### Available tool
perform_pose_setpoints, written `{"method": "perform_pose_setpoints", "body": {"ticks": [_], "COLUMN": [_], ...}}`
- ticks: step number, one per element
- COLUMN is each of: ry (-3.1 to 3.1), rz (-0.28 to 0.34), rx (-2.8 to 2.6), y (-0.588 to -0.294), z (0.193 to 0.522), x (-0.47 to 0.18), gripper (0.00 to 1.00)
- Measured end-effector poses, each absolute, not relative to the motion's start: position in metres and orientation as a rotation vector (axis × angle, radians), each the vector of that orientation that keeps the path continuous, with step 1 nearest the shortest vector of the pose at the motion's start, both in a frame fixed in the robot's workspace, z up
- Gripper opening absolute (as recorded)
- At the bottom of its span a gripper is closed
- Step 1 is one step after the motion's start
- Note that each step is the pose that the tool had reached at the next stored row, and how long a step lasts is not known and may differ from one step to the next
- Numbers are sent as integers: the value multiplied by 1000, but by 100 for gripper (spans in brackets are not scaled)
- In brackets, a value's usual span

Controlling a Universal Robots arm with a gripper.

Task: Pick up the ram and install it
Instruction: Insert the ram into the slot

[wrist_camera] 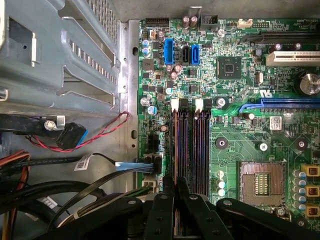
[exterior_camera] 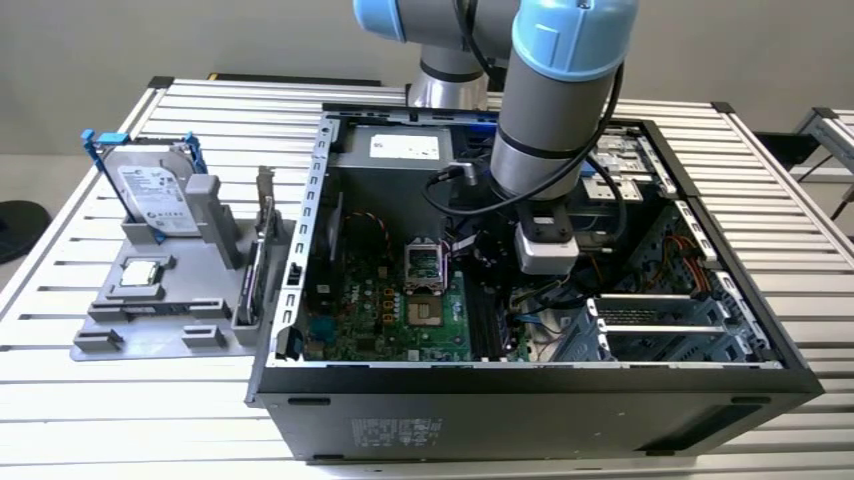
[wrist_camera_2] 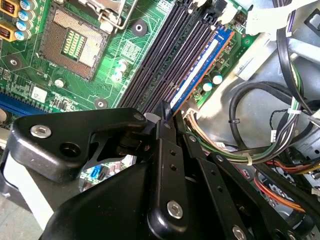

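Observation:
The ram [wrist_camera_2: 199, 64] is a thin blue stick with a white label, standing edge-on in the memory slot closest to the motherboard's edge. In the first wrist view the ram [wrist_camera: 175, 145] shows as a thin line in the outermost slot. My gripper [wrist_camera_2: 165, 111] is down inside the open computer case [exterior_camera: 287, 300]. Its black fingers [wrist_camera: 166, 187] are pinched together on one end of the stick. In the exterior view the gripper [exterior_camera: 547, 268] hangs low over the motherboard [exterior_camera: 387, 310], beside the slots.
Several dark memory slots [wrist_camera: 200, 145] lie beside the ram, with the CPU socket [wrist_camera: 260, 182] past them. Cable bundles [wrist_camera_2: 260, 130] and a metal drive cage [wrist_camera: 65, 50] crowd the other side. Outside the case, a grey fixture [exterior_camera: 147, 320] holds a hard drive [exterior_camera: 154, 195] and an upright card [exterior_camera: 260, 250].

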State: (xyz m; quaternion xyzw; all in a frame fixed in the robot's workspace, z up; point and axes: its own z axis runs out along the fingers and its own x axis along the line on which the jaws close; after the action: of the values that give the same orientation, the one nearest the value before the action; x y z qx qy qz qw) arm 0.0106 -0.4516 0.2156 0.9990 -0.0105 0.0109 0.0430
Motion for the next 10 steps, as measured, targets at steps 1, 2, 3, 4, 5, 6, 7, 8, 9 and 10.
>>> {"method": "perform_pose_setpoints", "body": {"ticks": [1,2,3,4,5,6,7,8,9,10], "ry": [-32,-32,-32,-32,-32,-32,-32,-32,-32,-32], "rz": [33,33,33,33,33,33,33,33,33,34], "rx": [3055,3055,3055,3055,3055,3055,3055,3055,3055,3055], "y": [-452,-452,-452,-452,-452,-452,-452,-452,-452,-451], "z": [216,215,215,215,215,215,215,215,215,215], "x": [11,11,11,11,11,11,11,11,11,11], "gripper": [0,0,0,0,0,0,0,0,0,0]}}
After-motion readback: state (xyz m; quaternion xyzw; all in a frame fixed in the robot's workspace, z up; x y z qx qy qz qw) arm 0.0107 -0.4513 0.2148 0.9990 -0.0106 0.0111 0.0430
